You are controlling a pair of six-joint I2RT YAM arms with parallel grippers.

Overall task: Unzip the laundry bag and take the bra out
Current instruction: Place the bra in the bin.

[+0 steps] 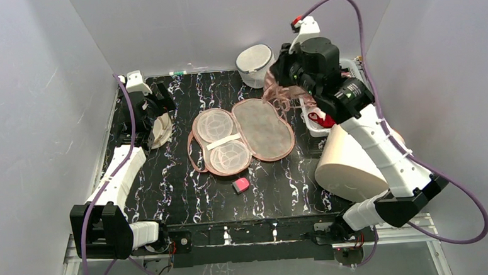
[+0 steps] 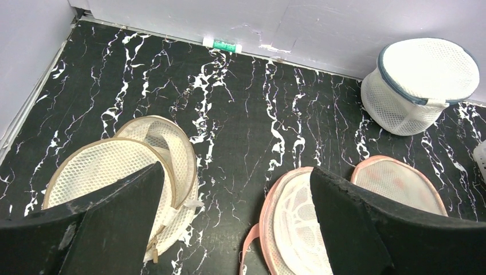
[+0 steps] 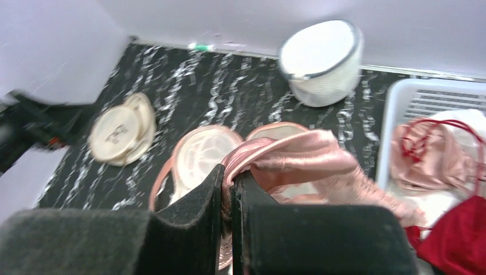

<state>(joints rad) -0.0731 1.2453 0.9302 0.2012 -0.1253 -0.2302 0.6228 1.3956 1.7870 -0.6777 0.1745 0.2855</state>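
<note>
The laundry bag (image 1: 263, 130) lies unzipped and spread flat mid-table, its pale lining up; it also shows in the left wrist view (image 2: 298, 212) and the right wrist view (image 3: 200, 152). My right gripper (image 1: 284, 85) (image 3: 230, 175) is shut on the glossy pale pink satin bra (image 1: 281, 96) (image 3: 298, 154) and holds it above the bag's right back edge, the fabric hanging from the jaws. My left gripper (image 1: 158, 113) (image 2: 236, 169) is open and empty, well above the table left of the bag, beside a cream round pouch.
A cream round pouch (image 1: 160, 130) (image 2: 114, 166) lies at the left. A white cylindrical mesh bag (image 1: 254, 61) (image 3: 321, 54) stands at the back. A white basket (image 1: 313, 129) (image 3: 395, 109) at the right holds a dark red garment (image 3: 458, 235) and pink cloth. A small pink object (image 1: 241, 185) lies near the front. A beige cylinder (image 1: 347, 163) sits at the right.
</note>
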